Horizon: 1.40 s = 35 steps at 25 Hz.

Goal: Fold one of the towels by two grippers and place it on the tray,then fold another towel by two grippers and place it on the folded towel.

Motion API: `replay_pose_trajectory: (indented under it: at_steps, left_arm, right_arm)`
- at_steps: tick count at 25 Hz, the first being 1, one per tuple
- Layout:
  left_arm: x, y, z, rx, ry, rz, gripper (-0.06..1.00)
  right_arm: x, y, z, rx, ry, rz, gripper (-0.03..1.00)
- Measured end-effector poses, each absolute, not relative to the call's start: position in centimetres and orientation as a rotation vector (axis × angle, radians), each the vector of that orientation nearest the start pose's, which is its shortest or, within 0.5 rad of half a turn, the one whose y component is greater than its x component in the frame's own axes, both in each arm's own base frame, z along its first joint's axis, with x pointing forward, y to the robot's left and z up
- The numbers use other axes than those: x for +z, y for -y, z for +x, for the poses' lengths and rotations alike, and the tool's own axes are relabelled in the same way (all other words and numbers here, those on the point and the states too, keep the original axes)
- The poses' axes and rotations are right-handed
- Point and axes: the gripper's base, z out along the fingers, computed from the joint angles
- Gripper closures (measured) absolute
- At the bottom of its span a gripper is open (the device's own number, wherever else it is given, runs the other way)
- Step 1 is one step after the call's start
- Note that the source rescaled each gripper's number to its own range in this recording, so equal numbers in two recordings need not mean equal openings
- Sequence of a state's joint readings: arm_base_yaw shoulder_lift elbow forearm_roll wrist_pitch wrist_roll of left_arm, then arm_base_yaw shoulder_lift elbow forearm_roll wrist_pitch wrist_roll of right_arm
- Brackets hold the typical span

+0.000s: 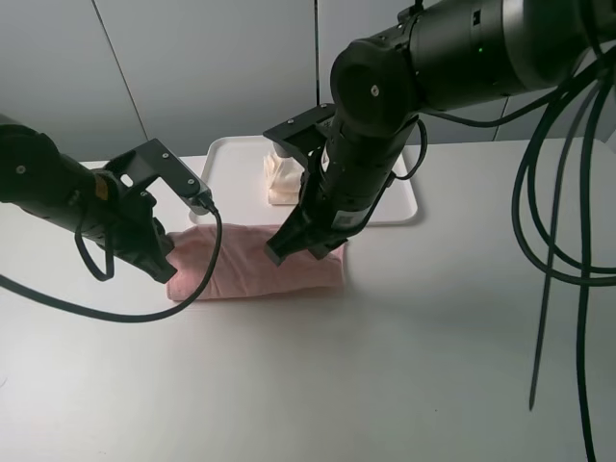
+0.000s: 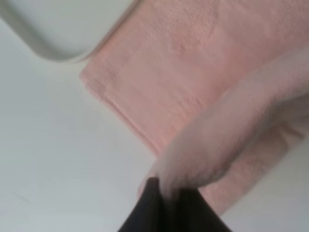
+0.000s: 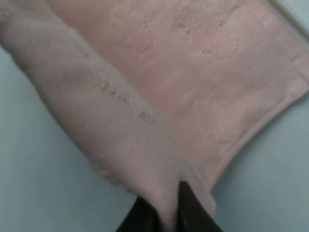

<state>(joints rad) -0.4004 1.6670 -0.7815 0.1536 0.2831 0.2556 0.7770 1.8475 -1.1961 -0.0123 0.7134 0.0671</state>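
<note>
Exterior high shows my left tool (image 1: 164, 268) and right tool (image 1: 277, 254) clamped shut on the pink towel (image 1: 241, 262), mid-fold on the table (image 1: 385, 366) near the tray (image 1: 223, 156); next, I lay it folded on the table.

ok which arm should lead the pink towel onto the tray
Probably right: the right claw pinches the pale pink terry towel just in front of the flat white plastic tray; the left claw grips the farther end.
</note>
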Motion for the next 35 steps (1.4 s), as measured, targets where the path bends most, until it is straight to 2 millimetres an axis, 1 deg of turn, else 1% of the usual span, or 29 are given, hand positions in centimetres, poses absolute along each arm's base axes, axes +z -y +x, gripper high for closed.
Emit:
replay_pose_trajectory:
  at_steps: [4,8,14,19,21,22,23,24,25,27,28,29,30,31,32,35]
  left_arm:
    - [15.0,11.7,29.4,0.042,-2.48,0.941,0.94]
    - [14.4,12.1,30.4,0.032,-2.503,0.901,0.94]
    - [13.2,11.7,31.0,0.028,-2.557,0.846,0.94]
    - [13.0,11.7,31.2,0.018,-2.558,0.811,0.94]
    - [13.0,11.7,31.3,0.006,-2.561,0.768,0.93]
    - [13.1,11.6,31.5,0.001,-2.557,0.744,0.9]
    - [13.1,11.5,31.6,-0.005,-2.556,0.718,0.86]
    - [13.1,11.4,31.7,-0.009,-2.555,0.697,0.81]
    - [13.2,11.2,31.8,-0.01,-2.553,0.684,0.72]
    - [13.2,10.9,32.0,-0.01,-2.557,0.657,0.48]
    - [13.3,10.8,32.1,-0.01,-2.559,0.643,0.33]
    - [13.3,10.6,32.2,-0.01,-2.56,0.632,0.18]
    - [13.4,10.6,32.2,-0.012,-2.566,0.618,0.04]
    - [13.5,10.5,32.4,-0.013,-2.574,0.602,-0.01]
    - [13.6,10.5,32.5,-0.008,-2.586,0.598,-0.04]
    - [14.1,10.4,32.7,0.005,-2.63,0.579,-0.05]
  right_arm:
    - [18.3,-25.0,27.0,0.179,-2.659,-0.947,0.96]
    - [18.2,-24.8,27.8,0.195,-2.631,-0.912,0.96]
    - [15.3,-24.7,29.2,0.182,-2.647,-0.884,0.96]
    - [14.1,-24.8,29.8,0.173,-2.622,-0.883,0.96]
    - [13.8,-24.8,30.0,0.161,-2.603,-0.889,0.92]
    - [13.8,-24.9,30.2,0.153,-2.589,-0.887,0.87]
    - [13.9,-24.9,30.3,0.147,-2.577,-0.876,0.78]
    - [13.9,-24.8,30.5,0.135,-2.563,-0.872,0.66]
    - [14.0,-24.8,30.6,0.126,-2.553,-0.858,0.53]
    - [14.0,-24.7,30.8,0.103,-2.55,-0.826,0.2]
    - [14.0,-24.6,30.9,0.09,-2.55,-0.807,0.07]
    - [14.0,-24.5,30.9,0.078,-2.555,-0.786,0.02]
    - [14.0,-24.4,30.9,0.07,-2.567,-0.755,-0.01]
    - [14.0,-24.2,30.9,0.051,-2.581,-0.739,-0.02]
    - [13.9,-24.0,30.9,0.033,-2.597,-0.718,-0.03]
    - [13.9,-23.7,30.7,-0.011,-2.658,-0.67,-0.03]
